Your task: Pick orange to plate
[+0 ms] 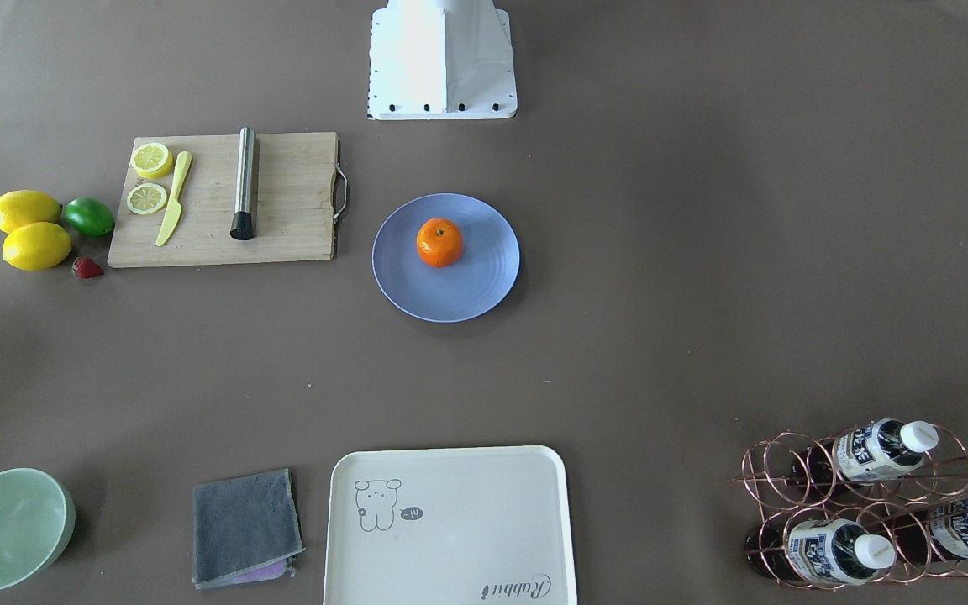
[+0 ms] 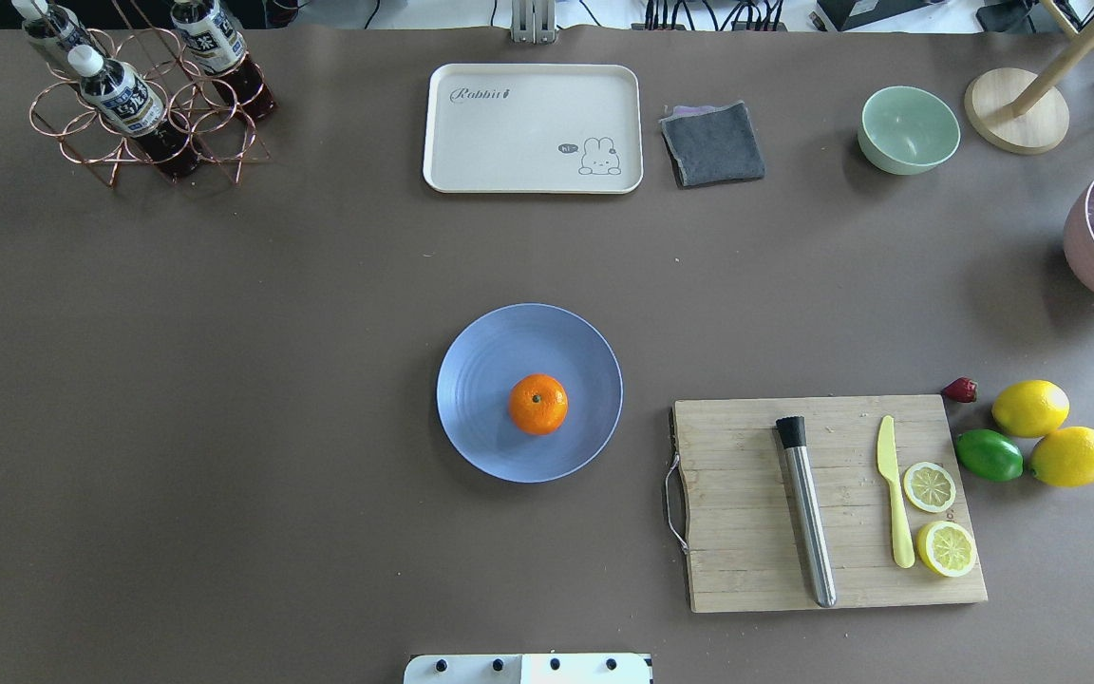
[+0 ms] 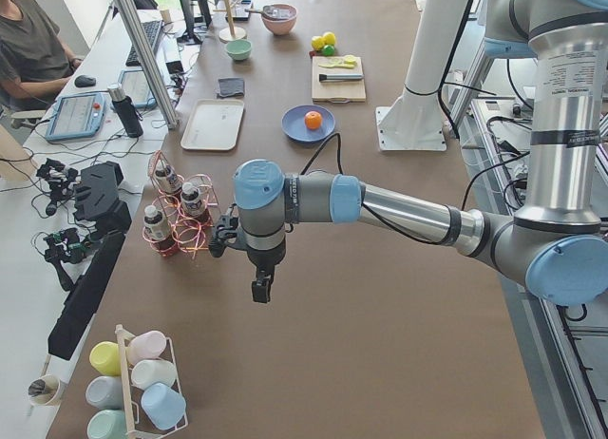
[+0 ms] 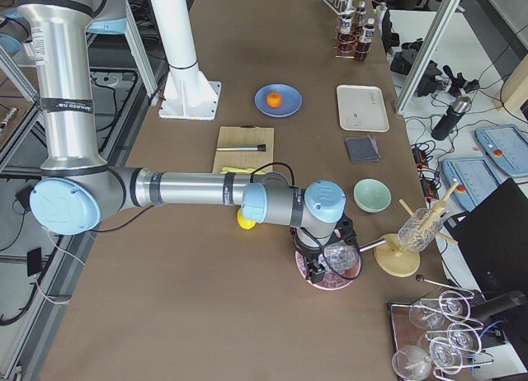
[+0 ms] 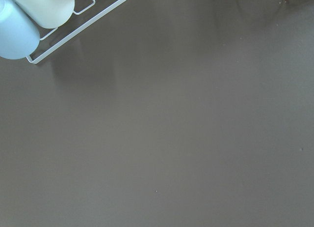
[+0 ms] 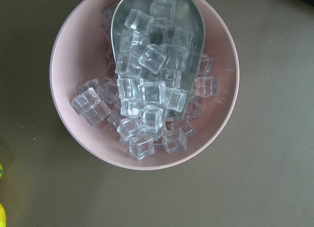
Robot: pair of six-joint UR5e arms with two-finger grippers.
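The orange [image 2: 537,404] rests on the plate [image 2: 485,366], slightly off its centre. The left gripper [image 3: 259,289] and right gripper [image 4: 316,270] hang well apart from the plate, on opposite sides. Both are holding nothing, but whether either is spread or pressed together cannot be told.

You see the orange [image 1: 439,242] resting on the blue plate [image 1: 469,296] in the middle of the counter [image 1: 686,252]; the wooden cutting board [image 1: 295,197] lies near, not touching it.

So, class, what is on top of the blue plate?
One orange rests on the plate, stem dimple up, and nothing else. The patch of plate beneath the fruit is covered.
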